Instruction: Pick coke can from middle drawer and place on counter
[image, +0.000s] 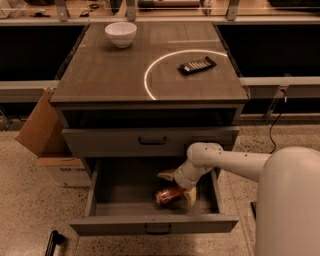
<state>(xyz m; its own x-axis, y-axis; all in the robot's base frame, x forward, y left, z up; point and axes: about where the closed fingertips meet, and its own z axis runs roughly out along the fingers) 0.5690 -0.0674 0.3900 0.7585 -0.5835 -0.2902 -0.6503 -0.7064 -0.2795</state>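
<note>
Gripper (178, 186) is hanging low inside the open drawer (125, 187), toward its right half, with the arm (235, 162) stretching in from the right. Its 2 fingers (166, 175) are standing spread apart and gripping nothing. Can (169, 195) is lying on its side on the drawer floor, just beside the nearer finger; whether the 2 are touching I cannot tell. Counter (110, 75) above is carrying 1 white bowl (121, 34) at the back left and 1 black snack bar inside the white arc (150, 75). 1 cardboard box (40, 130) is leaning against the cabinet's left side.
</note>
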